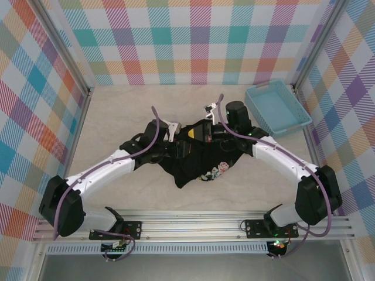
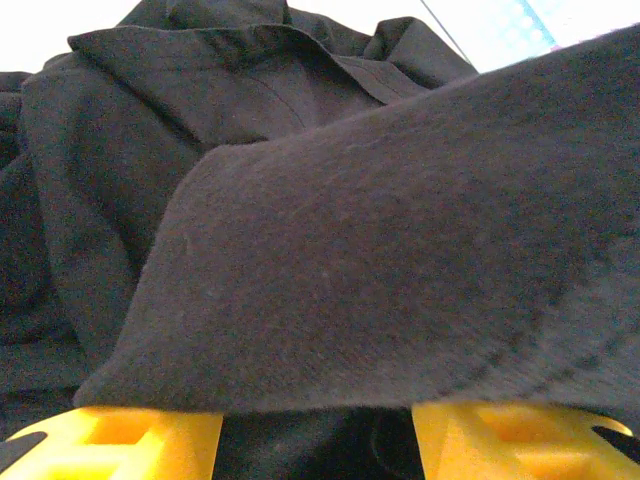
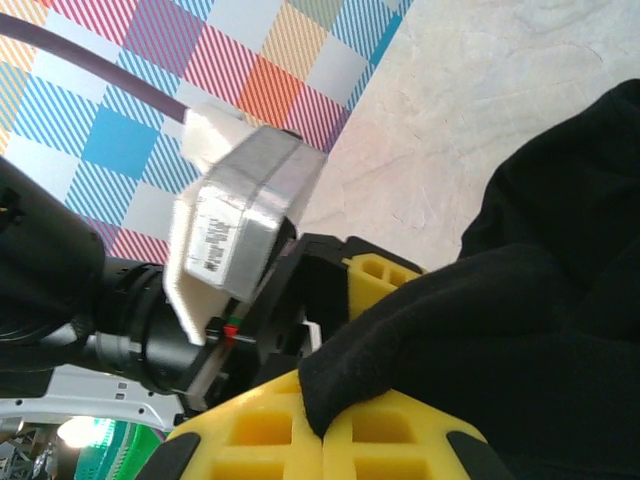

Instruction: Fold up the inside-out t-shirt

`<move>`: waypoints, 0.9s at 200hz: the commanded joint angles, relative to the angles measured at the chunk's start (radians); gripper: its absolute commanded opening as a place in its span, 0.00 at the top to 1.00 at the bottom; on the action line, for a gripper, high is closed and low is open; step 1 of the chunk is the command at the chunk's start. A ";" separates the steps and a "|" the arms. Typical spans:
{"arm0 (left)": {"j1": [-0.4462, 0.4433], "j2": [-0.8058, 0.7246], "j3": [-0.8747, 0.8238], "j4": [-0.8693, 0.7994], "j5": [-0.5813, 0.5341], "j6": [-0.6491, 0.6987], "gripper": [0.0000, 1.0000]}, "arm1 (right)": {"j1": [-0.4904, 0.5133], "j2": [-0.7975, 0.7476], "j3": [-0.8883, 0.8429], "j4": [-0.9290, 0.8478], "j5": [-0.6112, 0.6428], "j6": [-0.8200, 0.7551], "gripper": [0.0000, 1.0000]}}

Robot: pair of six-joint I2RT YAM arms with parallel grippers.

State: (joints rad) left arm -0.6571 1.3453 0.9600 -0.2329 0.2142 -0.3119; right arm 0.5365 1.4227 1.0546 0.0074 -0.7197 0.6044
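The inside-out t-shirt [image 1: 202,161] is a bunched black heap at mid-table, its small multicoloured print [image 1: 214,171] facing up near the front. Both grippers meet at its far edge. My right gripper [image 3: 323,430] [image 1: 197,134] has its yellow fingers shut on a fold of the black cloth [image 3: 520,330]. My left gripper [image 2: 315,445] [image 1: 179,144] is pushed in under the shirt. Its yellow fingers [image 2: 110,440] stand apart, with a broad fold [image 2: 380,270] draped over them. The right wrist view shows one left finger [image 3: 385,272] just beyond my right fingers.
A light blue tray [image 1: 277,108] stands at the back right, a little away from the shirt. The left wrist's camera housing [image 3: 245,220] sits close to my right gripper. Checked walls close the table in at the back and both sides.
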 commanded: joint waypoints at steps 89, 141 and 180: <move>0.010 -0.082 -0.017 0.080 0.034 0.078 0.99 | -0.058 -0.097 -0.013 -0.136 0.184 -0.091 1.00; 0.053 -0.322 -0.094 -0.001 0.088 0.071 1.00 | -0.061 -0.106 0.008 -0.202 0.274 -0.165 1.00; 0.086 -0.342 -0.076 -0.022 0.145 0.072 1.00 | -0.061 -0.107 0.040 -0.291 0.335 -0.229 1.00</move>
State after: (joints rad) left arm -0.5957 1.0111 0.8806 -0.2192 0.2985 -0.2596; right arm 0.4770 1.3231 1.0439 -0.2012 -0.4438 0.4515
